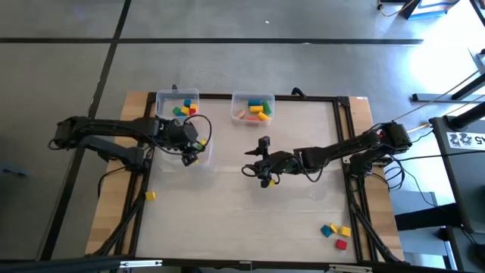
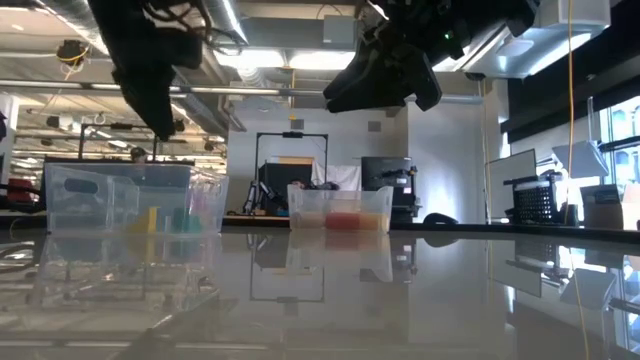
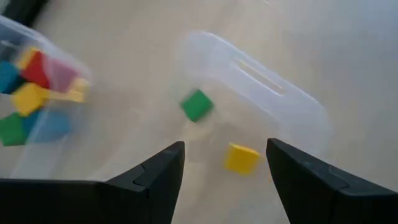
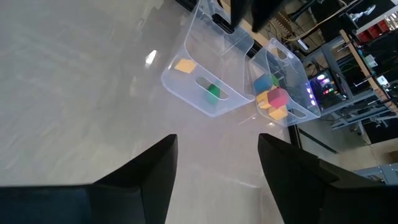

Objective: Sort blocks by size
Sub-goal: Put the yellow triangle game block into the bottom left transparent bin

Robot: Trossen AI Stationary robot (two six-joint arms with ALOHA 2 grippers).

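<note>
glossy white tabletop (image 1: 227, 220) is reflecting both spread, empty grippers, left gripper (image 3: 225, 163) hovering over a clear bin (image 3: 261, 93) holding green block (image 3: 197, 104) and yellow block (image 3: 241, 157), risking nudging the light bin while retreating.

Bright, even overhead light fills the scene. Ceiling lights (image 2: 285, 58) mirror in the glossy table (image 2: 400, 300), where reflections spread. The left wrist view is motion-blurred, smearing the green block (image 3: 197, 105). The arms overhead in the low view are dark silhouettes.

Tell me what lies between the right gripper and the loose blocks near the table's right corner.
Bare table; the high view shows nothing between right gripper and loose blocks.
</note>
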